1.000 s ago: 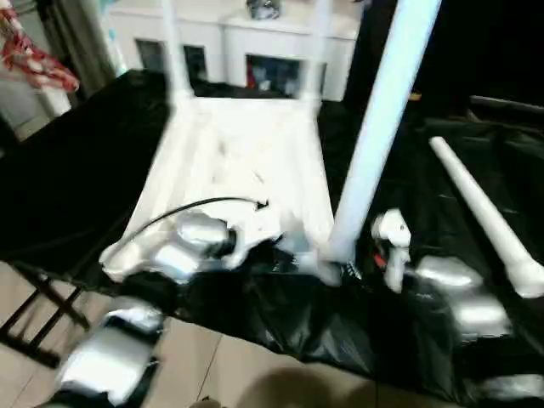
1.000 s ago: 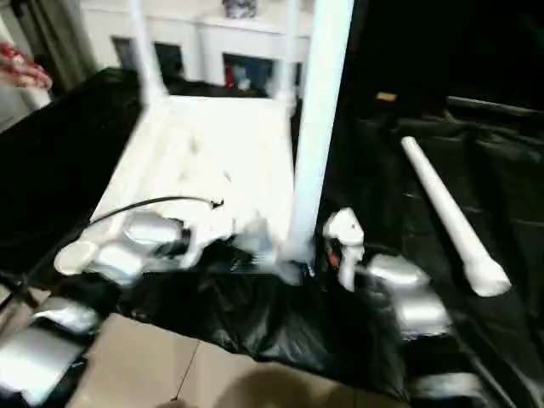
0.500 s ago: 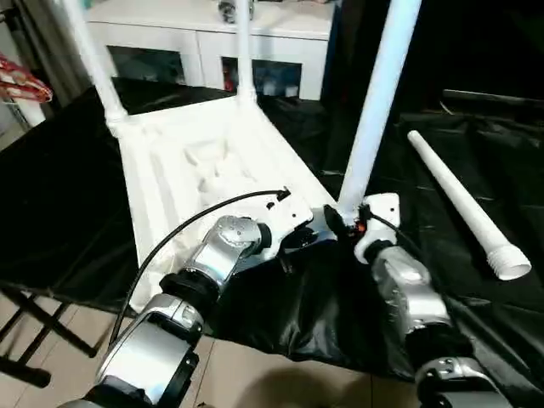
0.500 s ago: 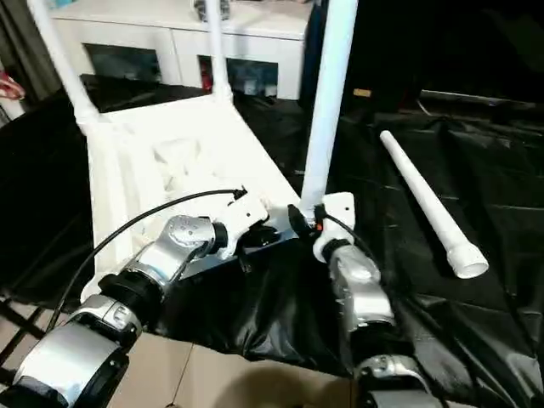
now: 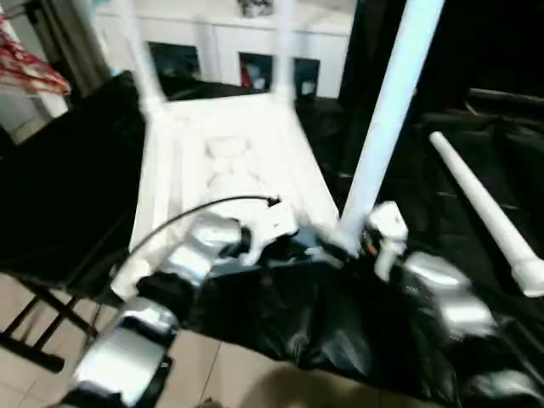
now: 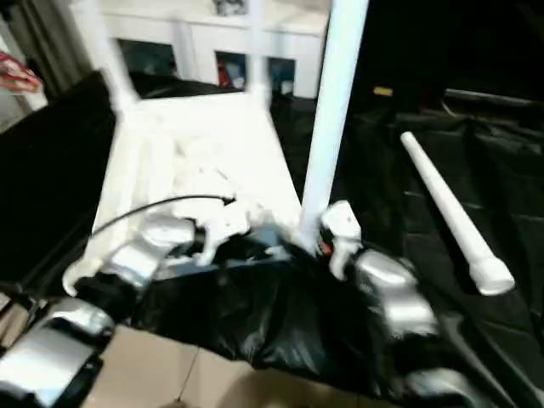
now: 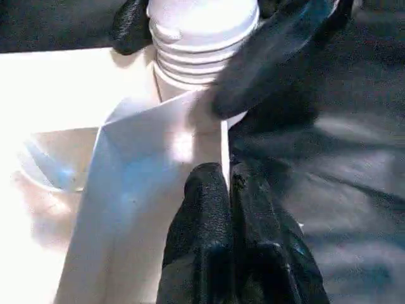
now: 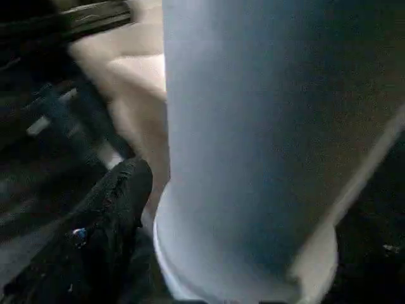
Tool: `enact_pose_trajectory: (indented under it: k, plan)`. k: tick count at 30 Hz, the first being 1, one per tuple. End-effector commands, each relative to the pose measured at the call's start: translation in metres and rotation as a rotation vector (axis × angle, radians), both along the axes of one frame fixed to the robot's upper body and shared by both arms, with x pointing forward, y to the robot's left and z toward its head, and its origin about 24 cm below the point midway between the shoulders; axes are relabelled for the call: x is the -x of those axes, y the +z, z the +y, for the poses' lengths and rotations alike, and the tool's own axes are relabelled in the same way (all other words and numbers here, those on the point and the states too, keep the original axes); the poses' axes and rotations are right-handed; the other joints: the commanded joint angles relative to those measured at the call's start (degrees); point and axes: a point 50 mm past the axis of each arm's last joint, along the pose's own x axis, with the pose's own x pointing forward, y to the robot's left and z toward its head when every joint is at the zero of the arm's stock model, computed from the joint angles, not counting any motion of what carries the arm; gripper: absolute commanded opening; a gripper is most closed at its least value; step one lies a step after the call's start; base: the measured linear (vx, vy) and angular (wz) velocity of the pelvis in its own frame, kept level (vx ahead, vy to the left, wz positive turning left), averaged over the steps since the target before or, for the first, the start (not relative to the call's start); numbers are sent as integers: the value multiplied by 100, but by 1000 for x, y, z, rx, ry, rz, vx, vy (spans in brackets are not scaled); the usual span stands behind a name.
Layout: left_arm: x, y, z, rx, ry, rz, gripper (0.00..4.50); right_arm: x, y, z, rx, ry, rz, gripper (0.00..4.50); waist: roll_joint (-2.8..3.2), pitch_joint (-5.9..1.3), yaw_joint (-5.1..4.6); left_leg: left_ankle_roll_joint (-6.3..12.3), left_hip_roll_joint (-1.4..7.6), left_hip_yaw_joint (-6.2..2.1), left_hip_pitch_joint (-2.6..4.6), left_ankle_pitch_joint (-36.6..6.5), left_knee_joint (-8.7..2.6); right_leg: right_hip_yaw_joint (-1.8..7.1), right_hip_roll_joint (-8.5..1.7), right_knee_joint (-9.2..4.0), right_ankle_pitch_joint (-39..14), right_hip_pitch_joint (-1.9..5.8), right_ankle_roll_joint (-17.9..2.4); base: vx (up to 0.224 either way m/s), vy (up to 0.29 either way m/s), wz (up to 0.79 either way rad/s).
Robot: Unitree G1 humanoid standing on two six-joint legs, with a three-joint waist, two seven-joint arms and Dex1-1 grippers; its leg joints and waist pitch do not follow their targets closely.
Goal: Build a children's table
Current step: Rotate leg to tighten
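The left gripper (image 7: 229, 190), fingers pressed together, touches the upturned white plastic tabletop's (image 5: 225, 166) corner wall; the right gripper (image 5: 353, 246) straddles the upright white tapered leg (image 5: 387, 119) at its one o'clock, grip unclear.

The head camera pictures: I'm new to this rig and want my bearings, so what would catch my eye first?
The upside-down white table top lies on the black-covered workbench with three legs standing up from its corners. The nearest leg rises tall at the front corner, between the left gripper, shut at the top's corner edge, and the right gripper beside the leg's base. A fourth leg lies loose on the black cover to the right.
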Motion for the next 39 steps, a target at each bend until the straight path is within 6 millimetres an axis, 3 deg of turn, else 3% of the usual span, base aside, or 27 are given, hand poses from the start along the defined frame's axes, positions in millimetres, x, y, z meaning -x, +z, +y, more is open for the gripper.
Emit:
enact_pose_trajectory:
  k: [1,2,8,9,14,16,17,20,21,22,23,24,26,27,29,30,31,33,36,39]
  plan:
    - [5,7,-4,10,-107,2,0,10,-6,2,9,117,74,381,-63,-354,14,562,151,16,-3,-1278,-406,256,-296,-318,-1165,360,-1408,0,0,0]
    - [6,7,-3,6,-113,3,0,11,-6,2,10,131,81,367,-43,-344,11,554,159,15,-13,-1267,-409,262,-297,-322,-1225,342,-1400,0,0,0]
    - [6,7,8,-30,-134,13,0,15,-6,6,29,209,100,303,-57,-353,28,460,156,6,-11,-1143,-412,260,-301,-326,-1373,329,-1304,0,0,0]
    - [6,7,9,-32,-135,16,0,16,-6,7,30,222,105,303,-35,-359,29,448,157,1,-11,-1112,-411,261,-302,-318,-1312,329,-1313,0,0,0]
    - [7,6,11,-33,-133,20,0,17,-6,9,28,235,108,277,-55,-366,29,478,147,8,-20,-1007,-397,260,-293,-295,-1099,339,-1362,0,0,0]
    - [7,6,9,-23,-122,19,0,19,-7,9,26,229,109,275,-20,-365,30,458,147,10,-12,-1066,-396,260,-296,-306,-1138,336,-1367,0,0,0]
    - [7,6,8,-18,-114,16,0,18,-8,9,25,214,108,274,-30,-365,30,448,146,11,-10,-1094,-399,257,-290,-311,-1170,337,-1356,0,0,0]
    - [-2,7,-4,28,15,-33,0,9,-17,11,9,-16,83,273,-38,-345,20,393,154,13,-2,-1166,-413,269,-293,-335,-1298,313,-1316,0,0,0]
    - [-6,7,-10,31,81,-58,0,4,-22,12,7,-122,69,273,-36,-327,-22,243,133,-5,7,-1354,-439,259,-303,-378,-1686,306,-1209,0,0,0]
    - [-9,6,-14,39,123,-66,0,1,-25,14,4,-209,64,273,-67,-318,-53,167,105,-8,21,-1492,-447,246,-302,-435,-2113,303,-1043,0,0,0]
    - [-10,6,-17,44,142,-66,0,-1,-27,14,3,-256,64,273,-61,-313,-72,140,97,-9,27,-1512,-448,253,-299,-447,-2254,289,-981,0,0,0]
    - [-10,5,-22,50,165,-72,0,-2,-30,17,-10,-315,70,273,-95,-310,-107,127,91,-30,-5,-1485,-463,250,-300,-446,-2404,309,-886,0,0,0]
    - [-11,4,-32,56,201,-79,0,-5,-35,23,-33,-416,89,273,-83,-292,-134,152,76,-37,-36,-1522,-469,231,-297,-489,-2642,318,-761,0,0,0]
    - [-10,2,-39,57,224,-84,0,-7,-38,28,-43,-480,103,273,-92,-300,-166,158,74,-34,-4,-1558,-458,240,-307,-521,-2752,272,-704,0,0,0]
    - [-9,-1,-52,48,253,-92,0,-11,-43,39,-47,-578,117,273,-85,-287,-209,170,64,-37,7,-1649,-458,227,-295,-559,-2938,252,-644,0,0,0]
    - [-8,-3,-56,42,265,-95,0,-12,-44,44,-45,-598,116,273,-84,-291,-220,166,60,-38,9,-1655,-455,227,-299,-565,-2973,242,-632,0,0,0]
    - [-7,-4,-59,39,272,-97,0,-13,-45,47,-44,-608,115,273,-34,-280,-259,146,53,-46,3,-1740,-464,212,-283,-597,-3036,238,-594,0,0,0]
    - [-6,-6,-65,35,284,-98,0,-14,-44,54,-32,-631,94,273,-41,-281,-267,151,50,-53,28,-1892,-463,200,-272,-615,-3098,217,-545,0,0,0]
    - [-4,-7,-68,37,278,-101,0,-15,-44,57,-36,-639,83,345,-14,-287,-272,183,55,-66,23,-1990,-474,197,-271,-616,-3086,220,-532,0,0,0]
    - [0,-4,-64,62,180,-90,0,-15,-36,48,-47,-586,39,363,-17,-301,-283,220,66,-67,9,-2010,-488,213,-266,-593,-2806,238,-616,0,0,0]
